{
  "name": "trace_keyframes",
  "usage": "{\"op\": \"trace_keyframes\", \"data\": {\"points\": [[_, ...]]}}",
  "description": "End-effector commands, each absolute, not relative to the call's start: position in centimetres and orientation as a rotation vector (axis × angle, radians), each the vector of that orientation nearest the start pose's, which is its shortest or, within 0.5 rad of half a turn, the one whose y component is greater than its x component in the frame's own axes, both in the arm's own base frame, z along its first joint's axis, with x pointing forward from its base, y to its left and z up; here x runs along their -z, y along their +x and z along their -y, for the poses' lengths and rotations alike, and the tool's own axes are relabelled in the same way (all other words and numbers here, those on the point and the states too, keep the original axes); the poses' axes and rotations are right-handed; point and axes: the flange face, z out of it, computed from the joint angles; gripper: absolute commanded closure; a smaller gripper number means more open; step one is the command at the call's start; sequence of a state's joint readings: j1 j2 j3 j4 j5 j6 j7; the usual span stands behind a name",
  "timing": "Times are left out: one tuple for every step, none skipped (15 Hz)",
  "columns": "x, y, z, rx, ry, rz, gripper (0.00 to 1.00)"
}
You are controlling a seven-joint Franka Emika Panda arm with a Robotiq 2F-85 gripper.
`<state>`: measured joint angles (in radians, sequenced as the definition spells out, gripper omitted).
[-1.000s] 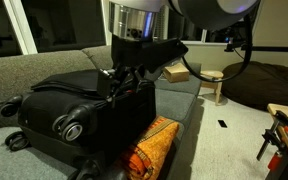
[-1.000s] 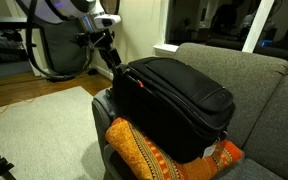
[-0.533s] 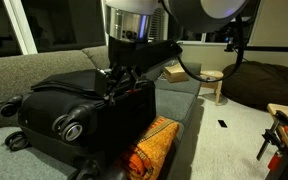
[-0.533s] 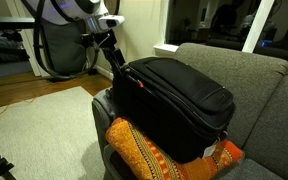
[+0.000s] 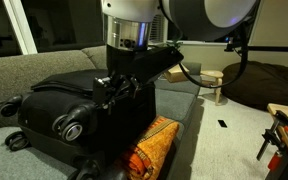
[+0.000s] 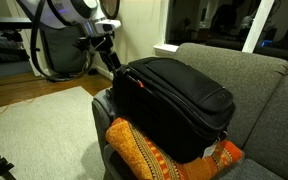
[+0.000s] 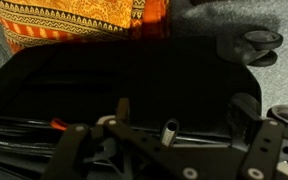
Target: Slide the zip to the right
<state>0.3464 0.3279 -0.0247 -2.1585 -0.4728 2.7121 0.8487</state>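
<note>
Zip [image 7: 169, 128] lay on black suitcase [image 6: 184, 95] | orange cushion [image 6: 144, 150] wedged beside it on grey sofa [image 6: 246, 68] | zip at gripper [image 6: 114, 66], jaws fully open

Suitcase [image 7: 134, 75]: black, fills the middle of the picture, too dark to show much detail.
Wheels: one black wheel [image 7: 256, 41] at the upper right corner of the suitcase, another [image 7: 246, 104] lower on the right.
Cushion [image 7: 69, 20]: orange and patterned, along the top edge beyond the suitcase.
Sofa [image 7: 224, 14]: gray fabric, upper right.
Gripper [image 7: 146, 117]: enters from the bottom edge, two fingers [image 7: 123, 106] fully open over the suitcase, gripping nothing.
Tag [image 7: 57, 125]: small, orange-red, lower left.
</note>
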Motion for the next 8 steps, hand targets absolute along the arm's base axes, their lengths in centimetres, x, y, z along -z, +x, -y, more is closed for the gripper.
{"op": "trace_keyframes", "data": {"points": [[-26.21, 54.60, -20.48, 0.545, -3.186, -0.208, 0.00], [-26.24, 54.60, -20.52, 0.548, -3.187, -0.210, 0.00], [-26.33, 54.65, -20.51, 0.553, -3.188, -0.213, 0.00], [-26.35, 54.66, -20.51, 0.557, -3.188, -0.215, 0.00], [-26.41, 54.67, -20.47, 0.560, -3.188, -0.218, 0.00], [-26.42, 54.67, -20.42, 0.562, -3.189, -0.221, 0.00], [-26.40, 54.72, -20.28, 0.565, -3.190, -0.227, 0.00], [-26.38, 54.77, -20.18, 0.567, -3.192, -0.231, 0.00]]}}
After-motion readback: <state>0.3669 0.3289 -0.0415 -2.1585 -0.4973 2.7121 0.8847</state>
